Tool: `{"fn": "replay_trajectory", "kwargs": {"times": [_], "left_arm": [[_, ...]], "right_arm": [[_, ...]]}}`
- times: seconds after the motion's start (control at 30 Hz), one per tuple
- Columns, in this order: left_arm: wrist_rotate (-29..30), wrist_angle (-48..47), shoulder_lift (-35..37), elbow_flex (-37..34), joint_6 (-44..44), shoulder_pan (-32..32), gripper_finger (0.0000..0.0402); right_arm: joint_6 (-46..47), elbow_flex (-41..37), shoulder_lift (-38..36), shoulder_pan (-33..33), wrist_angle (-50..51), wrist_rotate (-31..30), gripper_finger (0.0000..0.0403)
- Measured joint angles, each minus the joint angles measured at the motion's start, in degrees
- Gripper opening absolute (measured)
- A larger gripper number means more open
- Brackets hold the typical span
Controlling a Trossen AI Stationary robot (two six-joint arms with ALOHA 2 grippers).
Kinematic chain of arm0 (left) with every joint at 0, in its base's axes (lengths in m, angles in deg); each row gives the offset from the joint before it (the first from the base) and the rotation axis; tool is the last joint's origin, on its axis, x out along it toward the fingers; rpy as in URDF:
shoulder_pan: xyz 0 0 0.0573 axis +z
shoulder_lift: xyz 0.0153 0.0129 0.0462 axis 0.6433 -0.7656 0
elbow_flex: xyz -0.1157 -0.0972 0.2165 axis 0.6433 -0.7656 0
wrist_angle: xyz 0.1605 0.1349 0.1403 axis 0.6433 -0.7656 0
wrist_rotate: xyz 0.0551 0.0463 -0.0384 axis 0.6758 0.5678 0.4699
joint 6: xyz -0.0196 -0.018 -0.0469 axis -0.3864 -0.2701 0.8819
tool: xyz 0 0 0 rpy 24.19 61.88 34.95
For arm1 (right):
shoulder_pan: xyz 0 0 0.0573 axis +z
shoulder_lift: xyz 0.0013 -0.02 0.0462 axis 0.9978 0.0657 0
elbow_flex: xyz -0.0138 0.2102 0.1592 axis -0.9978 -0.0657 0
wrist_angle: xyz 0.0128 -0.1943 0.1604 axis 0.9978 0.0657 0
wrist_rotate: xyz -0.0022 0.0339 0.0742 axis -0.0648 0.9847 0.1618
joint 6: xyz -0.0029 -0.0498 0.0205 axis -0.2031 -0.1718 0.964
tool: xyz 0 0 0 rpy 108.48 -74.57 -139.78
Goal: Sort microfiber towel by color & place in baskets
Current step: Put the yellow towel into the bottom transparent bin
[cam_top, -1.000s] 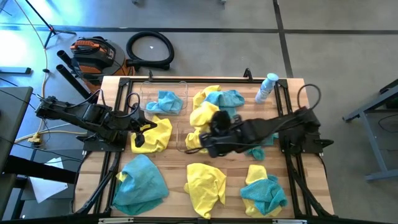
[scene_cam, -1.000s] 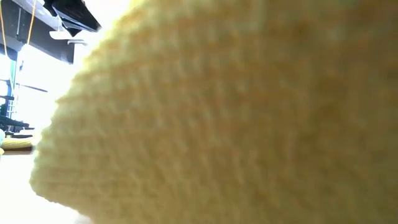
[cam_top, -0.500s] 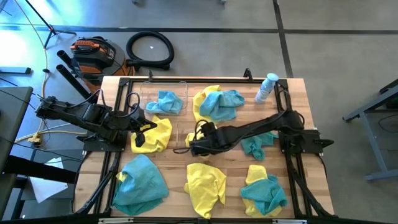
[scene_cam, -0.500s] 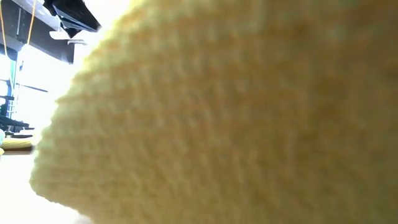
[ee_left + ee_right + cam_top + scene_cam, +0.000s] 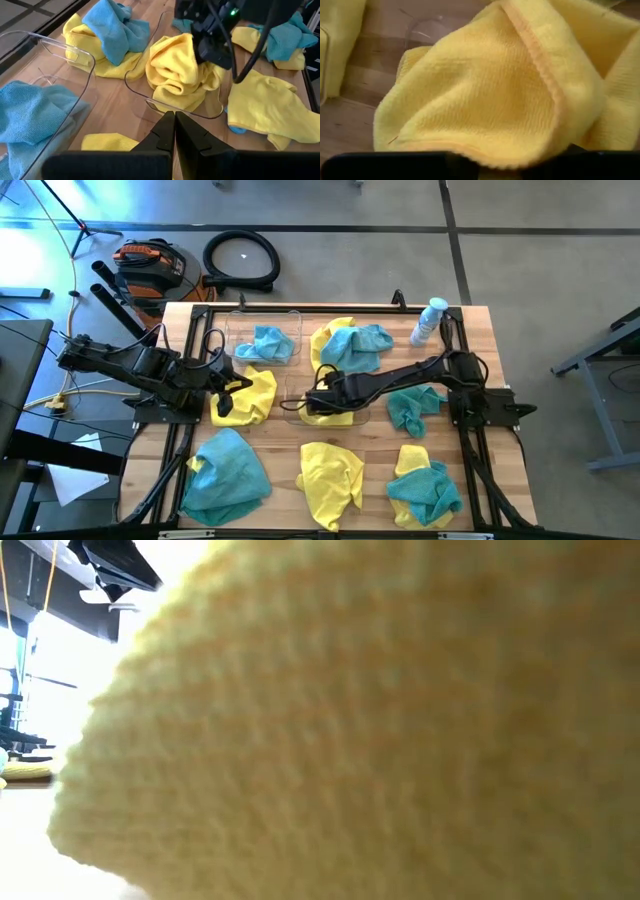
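Nearest along the front of the bench (image 5: 480, 370) lie three loose lots, all unsorted: a teal towel (image 5: 228, 470), a yellow towel (image 5: 330, 472) and a teal-over-yellow heap (image 5: 425, 485); the low view gives nothing, since yellow cloth covers its lens.

In the middle row the left gripper (image 5: 235, 385) waits with its jaws pressed together and holding nothing, high above another loose yellow towel (image 5: 255, 395). Beside it stands the nearer basket (image 5: 292, 408), and here is the change: a second ago the right arm carried a crumpled yellow towel (image 5: 175, 75) above the bench, and now that towel sits bunched inside the basket's clear wall; the right gripper (image 5: 318, 400) is low over it, touching or nearly so. That gripper is opening to let the cloth go, though the towel fills its own wrist view. To me this reads as the drop being made, one yellow piece sorted. A lone teal towel (image 5: 412, 408) lies beside the right arm.

Farthest back, the second basket (image 5: 235, 330) holds one teal towel (image 5: 268, 342); next to it a mixed yellow and teal heap (image 5: 350, 345); then the spray bottle (image 5: 430, 320). Most of the sorting remains.
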Motion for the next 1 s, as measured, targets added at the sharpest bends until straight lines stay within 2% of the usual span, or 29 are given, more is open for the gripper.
{"fn": "replay_trajectory", "kwargs": {"times": [0.27,0.47,0.6,0.77,1.0], "left_arm": [[-0.01,0.0,0.0,0.0,-0.04,0.0,0.0001],[-0.02,0.0,0.0,0.0,-0.11,0.0,0.0001],[-0.02,0.0,0.0,0.0,-0.11,0.0,0.0001],[0.0,0.0,0.0,0.0,-0.11,0.0,0.0001],[0.0,-0.01,0.0,0.0,-0.09,-0.01,0.0001]], "right_arm": [[-0.04,-8.67,-0.02,-1.22,-11.12,4.55,0.0158],[-0.41,-7.75,-0.09,-1.22,-10.72,4.95,0.0182],[-1.89,-4.0,-0.11,-1.22,-6.62,5.76,0.0186],[-3.47,4.24,-0.2,-1.2,4.7,5.94,0.0186],[-7.99,17.26,-0.31,0.14,18.89,0.64,0.0186]]}}
